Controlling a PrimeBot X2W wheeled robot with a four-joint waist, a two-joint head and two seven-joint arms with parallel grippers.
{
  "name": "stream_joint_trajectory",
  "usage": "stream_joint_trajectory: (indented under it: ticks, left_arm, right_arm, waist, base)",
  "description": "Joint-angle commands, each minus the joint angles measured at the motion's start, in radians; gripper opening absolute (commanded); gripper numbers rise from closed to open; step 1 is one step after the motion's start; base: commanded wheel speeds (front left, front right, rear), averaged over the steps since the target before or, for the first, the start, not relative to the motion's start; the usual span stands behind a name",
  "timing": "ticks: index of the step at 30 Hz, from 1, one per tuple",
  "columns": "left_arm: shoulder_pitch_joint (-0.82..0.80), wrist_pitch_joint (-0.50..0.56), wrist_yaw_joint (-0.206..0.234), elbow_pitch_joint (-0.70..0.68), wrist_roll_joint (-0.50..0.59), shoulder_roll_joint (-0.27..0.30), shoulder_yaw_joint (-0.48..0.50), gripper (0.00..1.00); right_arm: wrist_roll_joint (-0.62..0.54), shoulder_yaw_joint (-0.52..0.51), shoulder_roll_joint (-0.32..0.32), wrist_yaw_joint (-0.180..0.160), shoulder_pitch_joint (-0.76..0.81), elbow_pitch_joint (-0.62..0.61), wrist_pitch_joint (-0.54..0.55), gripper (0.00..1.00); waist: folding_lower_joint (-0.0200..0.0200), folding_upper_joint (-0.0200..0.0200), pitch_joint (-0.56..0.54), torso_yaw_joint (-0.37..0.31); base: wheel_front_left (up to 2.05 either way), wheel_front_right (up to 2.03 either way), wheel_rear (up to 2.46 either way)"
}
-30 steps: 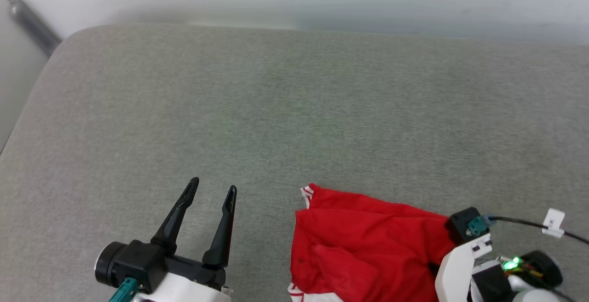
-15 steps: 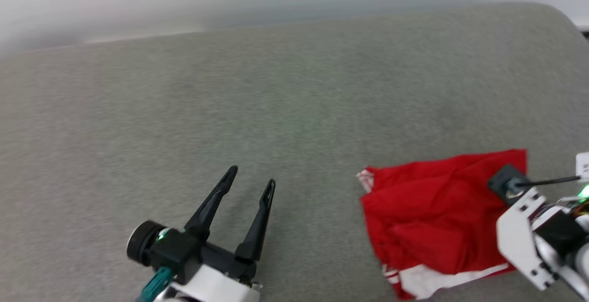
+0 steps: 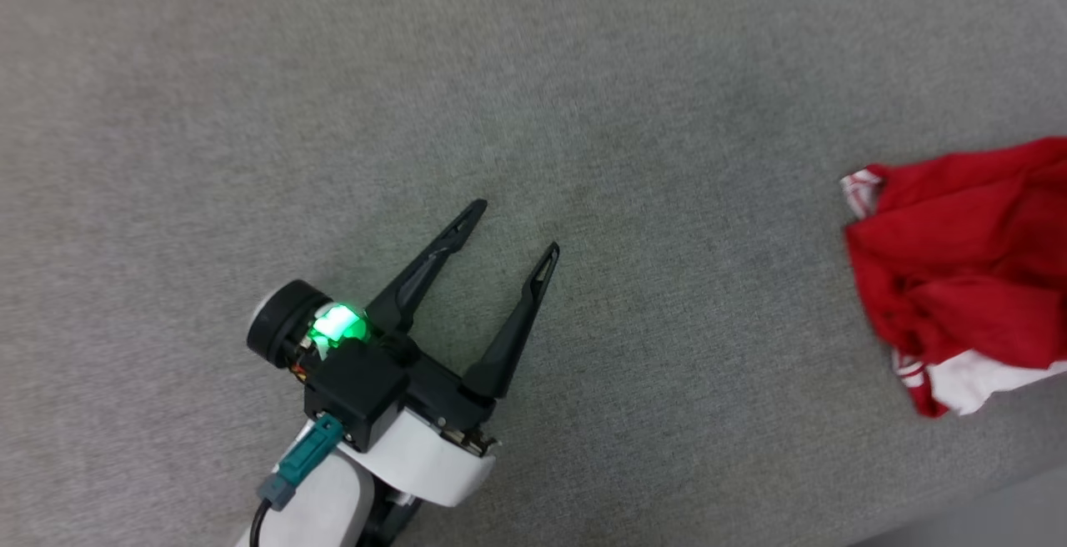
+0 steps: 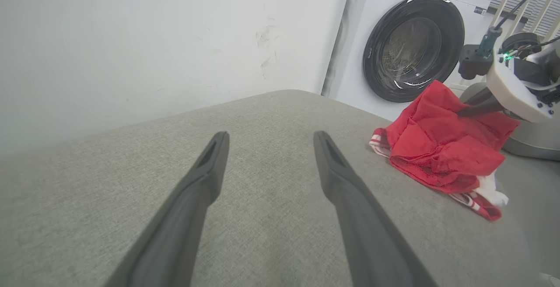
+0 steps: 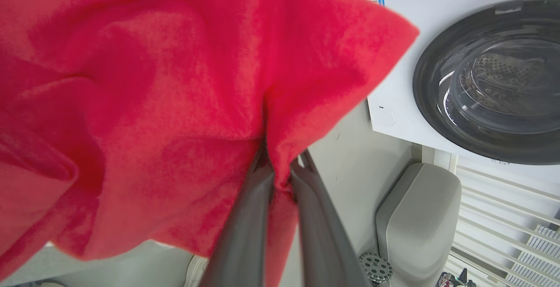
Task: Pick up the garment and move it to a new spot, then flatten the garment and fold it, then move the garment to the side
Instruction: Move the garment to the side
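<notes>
The garment (image 3: 959, 263) is a crumpled red jersey with white and striped trim, bunched at the right edge of the head view on the grey cushion (image 3: 583, 97). In the left wrist view the garment (image 4: 442, 147) is pulled up at its far side, where my right gripper (image 4: 470, 110) is shut on the fabric. The right wrist view shows my right gripper (image 5: 280, 164) pinching a fold of the garment (image 5: 153, 103). My left gripper (image 3: 517, 228) hovers open over bare cushion, well left of the garment and holding nothing; its own view shows the left gripper (image 4: 270, 136) spread wide.
A white washing machine (image 4: 411, 46) with a dark round door stands beyond the cushion's right end, also seen as the washing machine (image 5: 490, 81). A pale wall (image 4: 153, 37) runs behind the cushion. The cushion's front right edge (image 3: 984, 489) lies near the garment.
The head camera has swung, shifting the whole picture. The garment now sits farther right of the left gripper, and the right arm has left the head view. The left gripper stays open.
</notes>
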Motion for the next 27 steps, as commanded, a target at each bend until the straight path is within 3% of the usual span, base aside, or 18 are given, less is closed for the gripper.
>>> stream_joint_trajectory:
  ticks: [1, 12, 20, 21, 22, 27]
  left_arm:
    - [-0.025, -0.002, -0.002, -0.006, 0.004, 0.016, -0.006, 1.0]
    - [-0.083, -0.002, -0.002, -0.04, 0.01, 0.063, -0.023, 1.0]
    - [-0.08, -0.002, -0.002, -0.039, 0.008, 0.06, -0.011, 1.0]
    - [-0.077, -0.002, -0.002, -0.037, 0.005, 0.054, -0.007, 1.0]
    - [-0.071, -0.002, -0.002, -0.033, 0.002, 0.051, -0.005, 1.0]
    - [-0.044, -0.002, -0.002, -0.016, -0.007, 0.019, 0.014, 1.0]
  right_arm:
    - [-0.011, -0.027, 0.013, -0.001, -0.029, 0.038, -0.027, 0.0]
    - [-0.06, -0.198, 0.049, -0.002, -0.104, 0.354, -0.238, 0.0]
    - [-0.095, -0.259, 0.081, -0.002, -0.149, 0.492, -0.319, 0.0]
    - [-0.104, -0.258, 0.082, -0.002, -0.153, 0.495, -0.328, 0.31]
    - [-0.112, -0.257, 0.084, -0.002, -0.159, 0.496, -0.33, 1.0]
    - [-0.116, -0.262, 0.085, -0.001, -0.167, 0.473, -0.32, 1.0]
  waist:
    - [-0.0001, 0.0, 0.069, -0.029]
    - [-0.0001, 0.0, 0.164, 0.025]
    - [-0.0001, 0.0, 0.164, 0.047]
    - [-0.0001, 0.0, 0.156, 0.048]
    - [-0.0001, 0.0, 0.146, 0.048]
    - [-0.0001, 0.0, 0.069, 0.054]
  base:
    - [0.0, 0.0, 0.0]
    - [0.0, 0.0, 0.0]
    - [0.0, 0.0, 0.0]
    - [0.0, 0.0, 0.0]
    - [0.0, 0.0, 0.0]
    - [0.0, 0.0, 0.0]
